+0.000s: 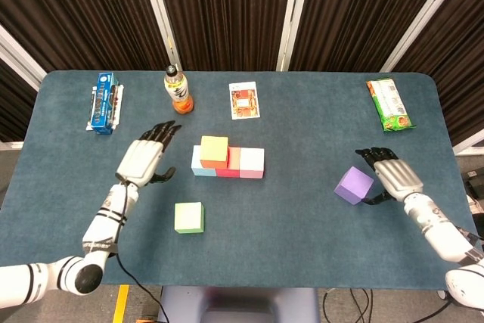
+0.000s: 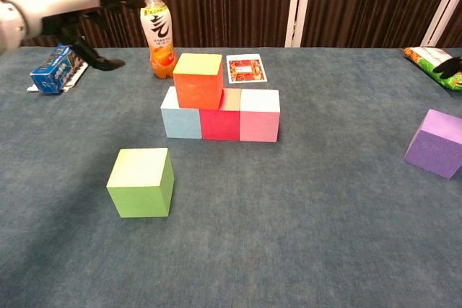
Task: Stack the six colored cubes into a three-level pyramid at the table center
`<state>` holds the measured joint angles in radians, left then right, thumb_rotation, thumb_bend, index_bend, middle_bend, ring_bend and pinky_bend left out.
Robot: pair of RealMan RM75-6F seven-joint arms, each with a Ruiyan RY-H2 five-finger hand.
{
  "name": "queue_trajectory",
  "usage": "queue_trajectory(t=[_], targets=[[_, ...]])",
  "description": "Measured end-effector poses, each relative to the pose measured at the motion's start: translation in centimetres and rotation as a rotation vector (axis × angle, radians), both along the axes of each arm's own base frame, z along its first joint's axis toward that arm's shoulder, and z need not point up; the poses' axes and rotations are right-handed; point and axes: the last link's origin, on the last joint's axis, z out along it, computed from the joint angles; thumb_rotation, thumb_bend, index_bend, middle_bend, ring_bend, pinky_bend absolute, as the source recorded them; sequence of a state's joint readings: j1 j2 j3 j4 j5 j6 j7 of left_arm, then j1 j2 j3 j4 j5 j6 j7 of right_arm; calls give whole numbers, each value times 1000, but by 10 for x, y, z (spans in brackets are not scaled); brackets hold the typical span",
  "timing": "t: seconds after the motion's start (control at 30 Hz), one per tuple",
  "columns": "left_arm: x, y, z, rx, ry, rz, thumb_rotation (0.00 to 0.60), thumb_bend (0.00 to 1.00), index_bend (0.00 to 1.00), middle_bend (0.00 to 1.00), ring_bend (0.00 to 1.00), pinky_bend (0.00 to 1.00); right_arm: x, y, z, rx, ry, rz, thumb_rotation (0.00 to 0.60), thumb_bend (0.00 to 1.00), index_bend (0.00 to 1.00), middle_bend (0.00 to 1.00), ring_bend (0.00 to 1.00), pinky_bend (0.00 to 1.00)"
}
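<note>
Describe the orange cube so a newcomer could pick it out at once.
Start at the row of three cubes near the middle of the blue-green table. The orange cube sits on top of that row, over its left end. It is the only cube raised off the table, and no hand touches it.

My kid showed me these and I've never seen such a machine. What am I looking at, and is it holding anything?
It is a two-armed robot at a table, steered by a person. One picture looks down from its head, the other forward from its chest. The left robot hand is open and holds nothing. The right robot hand sits beside the purple cube but does not grip it. At the centre, an orange cube rests on a row of blue, red and pink cubes. A green cube waits nearby. A bottle, card and snack packs lie behind.
</note>
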<state>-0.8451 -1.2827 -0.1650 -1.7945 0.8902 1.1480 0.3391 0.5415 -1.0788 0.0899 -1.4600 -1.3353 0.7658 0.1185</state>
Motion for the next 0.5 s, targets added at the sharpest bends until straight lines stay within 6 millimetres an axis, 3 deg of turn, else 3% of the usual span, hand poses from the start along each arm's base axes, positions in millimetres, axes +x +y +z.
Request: queue_trajectory(t=[0.27, 0.5], targets=[[-28, -16, 15, 23, -39, 33, 600, 349, 23, 17, 13, 166, -13, -17, -14, 9, 112, 46, 600, 135, 34, 173, 0, 91], [-37, -17, 28, 33, -73, 63, 600, 349, 24, 17, 12, 166, -16, -25, -20, 46, 219, 125, 600, 61, 5, 158, 0, 59]])
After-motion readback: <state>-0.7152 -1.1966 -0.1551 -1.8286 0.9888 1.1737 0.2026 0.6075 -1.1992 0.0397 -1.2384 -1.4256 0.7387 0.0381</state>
